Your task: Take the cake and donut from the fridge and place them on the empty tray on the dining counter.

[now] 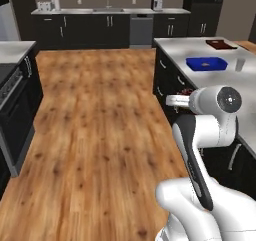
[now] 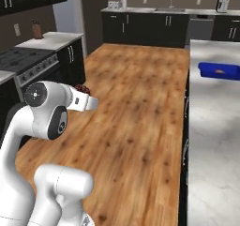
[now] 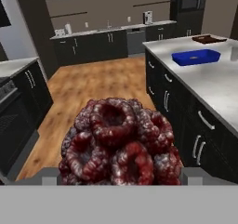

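A: Looking along the hand view, the cake (image 3: 122,141) is seen as a dark reddish, lumpy mound sitting right at the gripper (image 3: 122,174), between the two finger tips.

B: Are the fingers closed on it?

A: They are spread wide with the cake filling the gap, so it is judged to be gripped across its broad sides and carried above the wood floor (image 1: 95,120).

B: How should it be handled?

A: It is judged light, soft and crumbly. A gentle squeeze low on the flanks is advised, and the hand is best kept level.

B: And the target?

A: The tray (image 1: 221,44) is seen at the far end of the dining counter (image 1: 240,85), beyond a blue tray (image 1: 206,63).
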Robot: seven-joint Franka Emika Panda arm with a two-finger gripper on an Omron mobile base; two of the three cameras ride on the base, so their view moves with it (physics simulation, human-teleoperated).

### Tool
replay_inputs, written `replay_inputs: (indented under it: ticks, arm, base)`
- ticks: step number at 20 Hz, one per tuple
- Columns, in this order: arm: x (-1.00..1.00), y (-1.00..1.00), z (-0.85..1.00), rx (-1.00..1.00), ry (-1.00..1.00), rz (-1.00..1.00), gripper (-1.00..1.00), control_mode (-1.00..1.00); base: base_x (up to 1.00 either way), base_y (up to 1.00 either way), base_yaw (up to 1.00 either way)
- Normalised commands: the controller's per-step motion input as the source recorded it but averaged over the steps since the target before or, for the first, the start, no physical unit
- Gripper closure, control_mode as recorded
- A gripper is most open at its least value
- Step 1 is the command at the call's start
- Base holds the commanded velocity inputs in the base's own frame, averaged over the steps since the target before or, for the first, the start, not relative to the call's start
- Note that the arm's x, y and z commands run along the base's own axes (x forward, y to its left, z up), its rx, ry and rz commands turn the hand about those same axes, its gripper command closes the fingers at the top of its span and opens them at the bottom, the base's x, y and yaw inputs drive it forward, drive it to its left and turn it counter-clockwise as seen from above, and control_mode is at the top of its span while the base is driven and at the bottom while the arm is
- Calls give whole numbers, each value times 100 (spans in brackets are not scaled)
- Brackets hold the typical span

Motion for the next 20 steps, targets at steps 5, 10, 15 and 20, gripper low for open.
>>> replay_inputs:
  ticks: [5, 10, 15, 20]
  arm:
    - [0, 0, 0, 0, 0, 0, 100, 100]
    - [0, 0, 0, 0, 0, 0, 100, 100]
    - [0, 0, 0, 0, 0, 0, 100, 100]
    - [0, 0, 0, 0, 0, 0, 100, 100]
  base:
    - [64, 35, -6]
    - [66, 32, -6]
    - [62, 30, -7]
    - [56, 34, -10]
